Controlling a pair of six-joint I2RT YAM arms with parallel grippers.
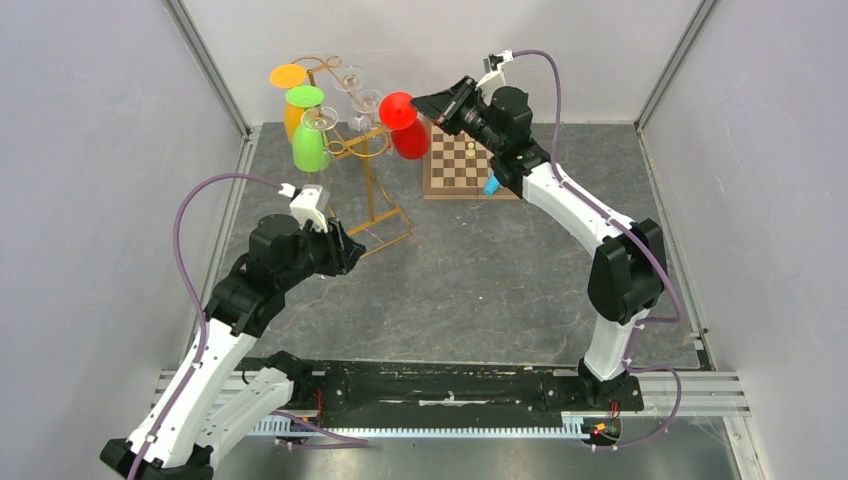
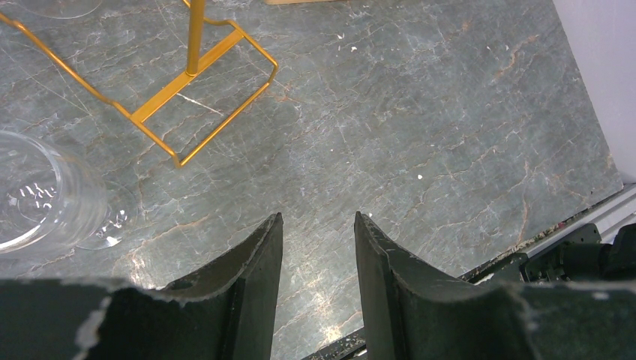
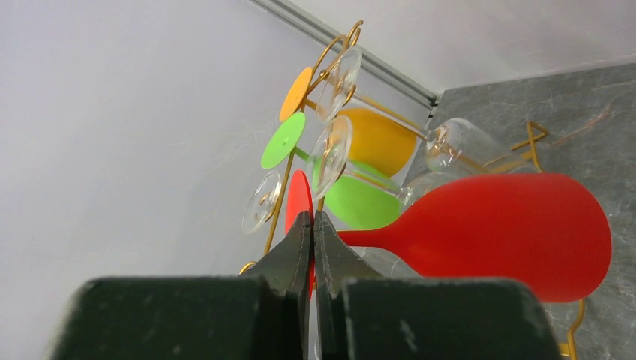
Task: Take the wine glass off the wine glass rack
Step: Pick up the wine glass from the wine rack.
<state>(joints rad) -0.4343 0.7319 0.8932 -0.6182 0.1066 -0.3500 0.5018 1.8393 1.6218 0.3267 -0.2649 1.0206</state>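
Left gripper [image 2: 316, 219] jaws half open, holding nothing, hovering over the grey surface [image 2: 420, 135] near the wire base of the gold wine glass rack [image 2: 195, 45]; a clear glass [image 2: 41, 199] sits at the left edge of the wrist view. Right gripper [image 3: 313, 217] jaws closed, pinching the foot rim of the red wine glass [image 3: 510, 232]. Red glass is upside down at the rack's right side; can't tell if it's still hooked. Green wine glass [image 1: 310, 150] and orange wine glass [image 1: 291, 112] hang on the rack. Chessboard [image 1: 460, 165] lies beside it.
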